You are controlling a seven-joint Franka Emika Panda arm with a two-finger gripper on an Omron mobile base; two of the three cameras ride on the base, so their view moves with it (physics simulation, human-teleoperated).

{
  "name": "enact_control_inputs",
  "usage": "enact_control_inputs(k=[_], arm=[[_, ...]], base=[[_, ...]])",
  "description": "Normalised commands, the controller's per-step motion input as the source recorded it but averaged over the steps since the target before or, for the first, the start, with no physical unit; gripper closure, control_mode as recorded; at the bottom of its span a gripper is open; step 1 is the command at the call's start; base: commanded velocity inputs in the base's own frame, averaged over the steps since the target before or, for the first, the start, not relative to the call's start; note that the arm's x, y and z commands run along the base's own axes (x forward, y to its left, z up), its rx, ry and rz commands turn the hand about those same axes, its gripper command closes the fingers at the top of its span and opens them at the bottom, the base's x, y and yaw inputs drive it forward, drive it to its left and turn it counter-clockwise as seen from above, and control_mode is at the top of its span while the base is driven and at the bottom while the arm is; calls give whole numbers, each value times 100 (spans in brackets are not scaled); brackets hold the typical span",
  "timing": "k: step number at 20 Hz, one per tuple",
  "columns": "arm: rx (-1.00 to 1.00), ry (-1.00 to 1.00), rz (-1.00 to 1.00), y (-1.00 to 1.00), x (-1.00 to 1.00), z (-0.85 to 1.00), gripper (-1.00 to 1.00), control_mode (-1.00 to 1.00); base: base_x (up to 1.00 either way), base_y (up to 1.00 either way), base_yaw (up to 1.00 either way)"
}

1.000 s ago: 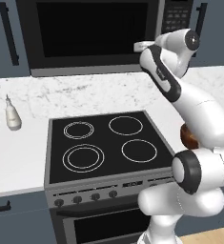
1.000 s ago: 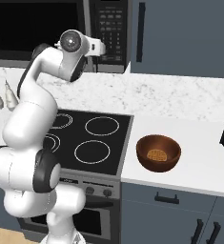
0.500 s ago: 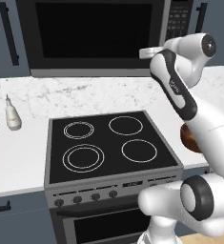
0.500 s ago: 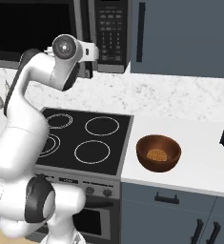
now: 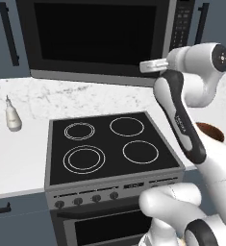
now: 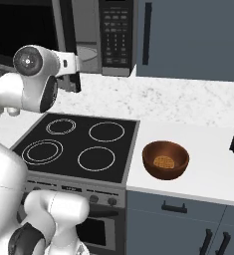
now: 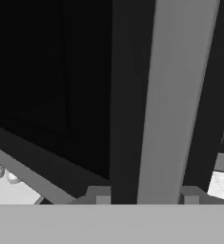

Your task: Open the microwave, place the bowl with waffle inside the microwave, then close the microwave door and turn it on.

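Left base view: glossy black microwave door above flat stove; gripper at its lower right edge.

Right base view: round wooden bowl on speckled counter, ridged tan waffle inside.

Hand view: smooth grey handle between parted fingertips; contact unclear.

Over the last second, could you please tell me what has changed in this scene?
The arm has drawn its hand back from the microwave, pulling the door with it, and the gripper now straddles the vertical grey handle of the microwave door, jaws part open either side of it. In the right base view the door seems to stand slightly ajar. The bowl with the waffle stays on the counter, untouched.
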Motion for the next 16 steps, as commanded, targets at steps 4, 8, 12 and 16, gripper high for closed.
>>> enact_control_inputs(k=[4,8,12,16], arm=[[-10,3,0,100,-83,-2,100,-100],[-11,6,0,100,-68,-9,100,-100],[-11,8,0,100,-56,-14,100,-100],[-9,9,0,100,-50,-18,-100,-100]], base=[[0,0,0],[0,0,0],[0,0,0],[0,0,0]])
